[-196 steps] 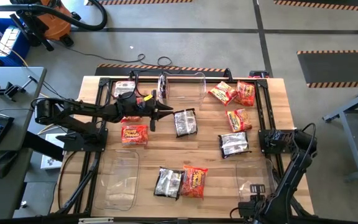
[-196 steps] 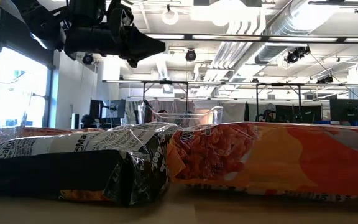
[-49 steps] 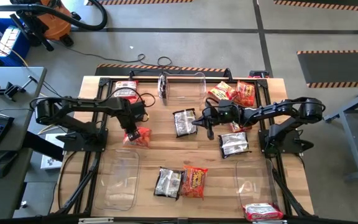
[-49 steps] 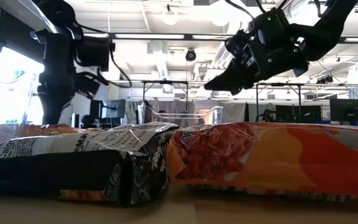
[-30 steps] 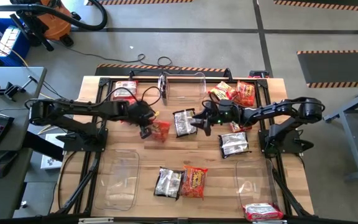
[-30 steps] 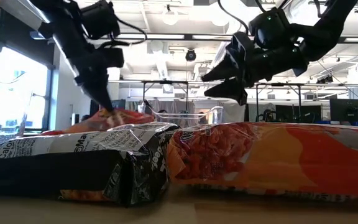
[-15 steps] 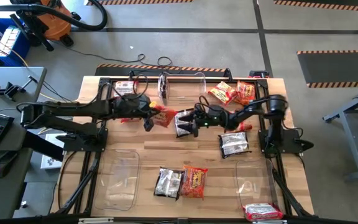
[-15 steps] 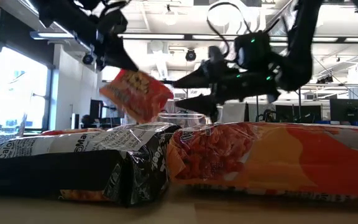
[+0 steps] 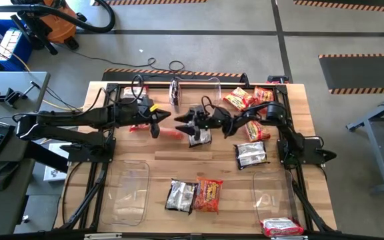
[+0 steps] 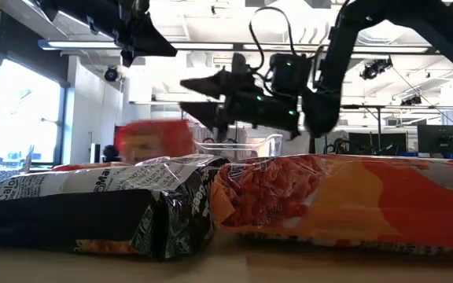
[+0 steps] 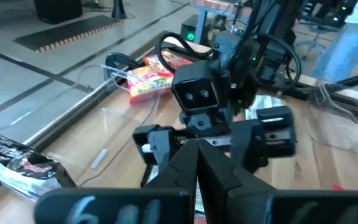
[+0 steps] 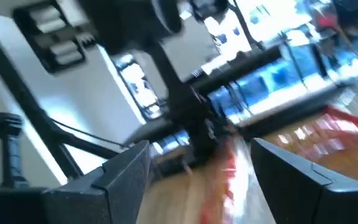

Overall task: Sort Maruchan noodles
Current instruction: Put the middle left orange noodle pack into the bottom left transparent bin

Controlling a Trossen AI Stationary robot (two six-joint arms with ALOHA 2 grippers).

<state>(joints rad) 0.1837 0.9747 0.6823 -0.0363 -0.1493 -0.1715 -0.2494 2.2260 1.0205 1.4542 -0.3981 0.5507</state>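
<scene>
An orange-red noodle packet [image 9: 171,133] shows blurred between my two grippers, apart from both; in the low view the packet [image 10: 152,141] is well below my left gripper [image 10: 144,39]. Whether it lies on the table, I cannot tell. My left gripper [image 9: 157,124] is shut and empty; its fingers [image 11: 197,163] point at the right arm. My right gripper [image 9: 182,122] is open and empty, above the left edge of a dark packet [image 9: 200,135]. In the right wrist view the red packet [image 12: 232,167] shows past the open fingers.
Orange-red packets [image 9: 237,100] [image 9: 263,99] [image 9: 255,128] and a dark one [image 9: 251,155] lie at the right. A dark and an orange packet [image 9: 195,195] lie near the front. Clear bins stand at the far middle [image 9: 195,92], near left [image 9: 127,190] and near right [image 9: 272,200].
My left gripper lifted the orange-red packet off the table and carried it toward the far right. The packet has since left the fingers and dropped below them. My right gripper has gone toward the table's left, past the dark packet, toward my left gripper, staying open.
</scene>
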